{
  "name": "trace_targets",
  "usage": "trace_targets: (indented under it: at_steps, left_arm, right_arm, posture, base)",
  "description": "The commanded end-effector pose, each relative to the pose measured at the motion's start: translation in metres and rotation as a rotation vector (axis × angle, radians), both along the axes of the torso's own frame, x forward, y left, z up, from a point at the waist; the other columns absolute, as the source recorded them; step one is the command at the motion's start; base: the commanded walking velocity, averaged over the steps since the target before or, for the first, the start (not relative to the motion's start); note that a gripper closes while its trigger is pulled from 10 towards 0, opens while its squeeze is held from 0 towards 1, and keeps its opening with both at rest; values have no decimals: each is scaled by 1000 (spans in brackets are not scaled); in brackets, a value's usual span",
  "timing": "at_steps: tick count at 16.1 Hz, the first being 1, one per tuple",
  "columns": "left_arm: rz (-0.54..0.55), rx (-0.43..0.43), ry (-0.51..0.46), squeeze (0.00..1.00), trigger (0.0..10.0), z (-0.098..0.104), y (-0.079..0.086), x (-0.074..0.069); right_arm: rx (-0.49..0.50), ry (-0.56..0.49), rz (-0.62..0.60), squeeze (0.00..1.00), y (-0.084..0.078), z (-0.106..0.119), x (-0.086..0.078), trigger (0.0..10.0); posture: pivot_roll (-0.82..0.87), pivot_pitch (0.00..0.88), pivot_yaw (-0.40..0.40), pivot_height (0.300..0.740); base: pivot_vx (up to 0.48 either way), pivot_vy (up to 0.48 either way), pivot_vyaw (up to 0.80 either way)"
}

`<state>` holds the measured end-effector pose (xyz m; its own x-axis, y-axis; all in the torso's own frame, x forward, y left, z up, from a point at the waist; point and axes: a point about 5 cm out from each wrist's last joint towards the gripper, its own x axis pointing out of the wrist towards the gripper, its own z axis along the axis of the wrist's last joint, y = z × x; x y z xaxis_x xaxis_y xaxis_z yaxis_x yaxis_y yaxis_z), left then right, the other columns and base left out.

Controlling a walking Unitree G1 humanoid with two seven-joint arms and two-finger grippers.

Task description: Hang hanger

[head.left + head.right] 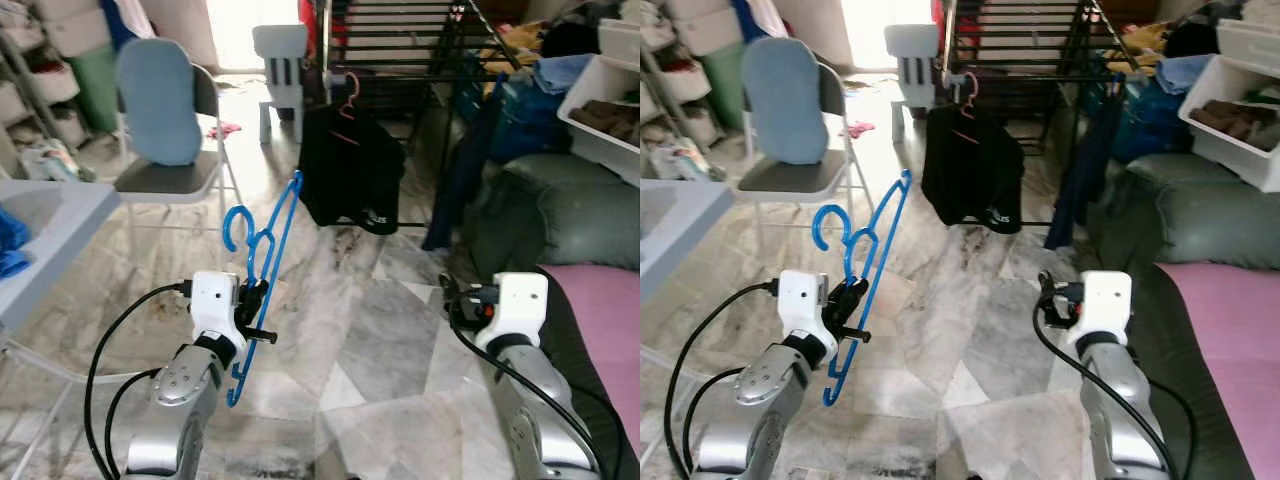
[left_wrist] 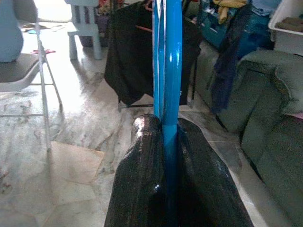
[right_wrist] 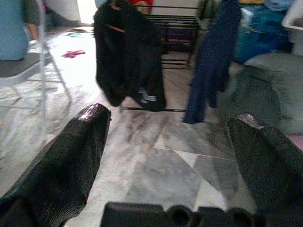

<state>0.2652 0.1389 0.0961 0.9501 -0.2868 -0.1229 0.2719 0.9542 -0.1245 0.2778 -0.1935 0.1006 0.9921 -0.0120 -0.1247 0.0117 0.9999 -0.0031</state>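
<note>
Hanger (image 1: 262, 262) blue, clamped near the middle of its frame by left gripper (image 1: 252, 305), hook up and free for hooking | drying rack (image 1: 420, 45) ahead, well apart | right gripper (image 3: 170, 156) jaws apart, empty, spare.

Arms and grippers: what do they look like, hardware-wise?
Both arms are silver metal with rounded joints. Each wrist carries a white boxy housing. The left gripper and right gripper have black fingers, textured and glossy-tipped. Black cables loop along both forearms.
</note>
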Motion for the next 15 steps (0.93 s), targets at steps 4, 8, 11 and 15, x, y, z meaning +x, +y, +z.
trace_targets:
  at_steps: [4, 8, 11, 15]
  left_arm:
    - [9, -21, -28, 0, 10000, 4, -1, 3]
    - [2, -31, -21, 0, 10000, 2, -3, 1]
    - [13, -33, -10, 0, 10000, 1, -3, 1]
    - [29, -30, 1, 0, 10000, -1, -2, 3]
  right_arm:
    - [-3, -6, 18, 0, 3, 6, 4, 10000]
    - [5, 5, 32, 0, 7, 4, 3, 10000]
    - [8, 11, 34, 0, 7, 2, 3, 10000]
    - [7, 16, 48, 0, 8, 2, 4, 10000]
  posture:
    - [-83, 0, -10, 740]
    - [-83, 0, -7, 740]
    - [-84, 0, -5, 740]
    - [-82, 0, -9, 740]
  base:
    - [0, 0, -673]
    - [0, 0, -769]
    - [0, 0, -392]
    - [0, 442, 0]
